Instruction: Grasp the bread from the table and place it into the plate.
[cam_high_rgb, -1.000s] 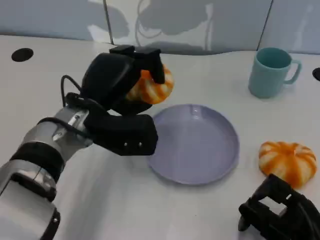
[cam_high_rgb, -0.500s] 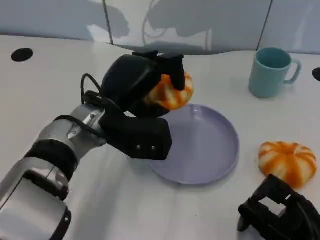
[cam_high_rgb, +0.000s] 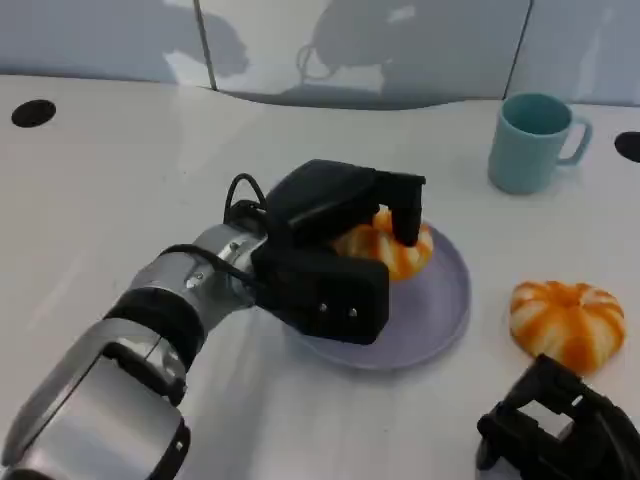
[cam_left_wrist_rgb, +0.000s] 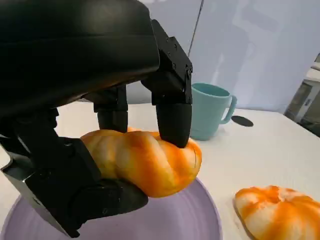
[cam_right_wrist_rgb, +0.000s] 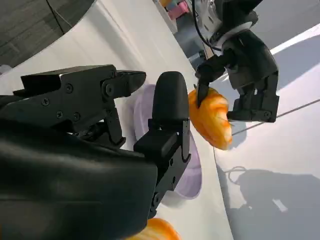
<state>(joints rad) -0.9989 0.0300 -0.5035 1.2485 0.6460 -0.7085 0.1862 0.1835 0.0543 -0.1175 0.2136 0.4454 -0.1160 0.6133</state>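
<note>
My left hand (cam_high_rgb: 335, 235) grips an orange-and-white striped bread roll (cam_high_rgb: 398, 248) from the side and holds it low over the middle of the purple plate (cam_high_rgb: 445, 305). In the left wrist view the fingers (cam_left_wrist_rgb: 172, 112) press on top of the roll (cam_left_wrist_rgb: 145, 160), with the thumb under it, just above the plate (cam_left_wrist_rgb: 200, 220). A second striped roll (cam_high_rgb: 565, 322) lies on the table to the right of the plate. My right hand (cam_high_rgb: 555, 432) rests near the front right edge, fingers apart and holding nothing.
A teal mug (cam_high_rgb: 528, 140) stands upright at the back right, beyond the plate. Dark round holes (cam_high_rgb: 33, 113) mark the white tabletop at the far left and far right. A grey panelled wall runs along the back.
My left hand has carried the roll to the right and down, from above the plate's far-left rim to low over its middle. The right hand has stayed put.
</note>
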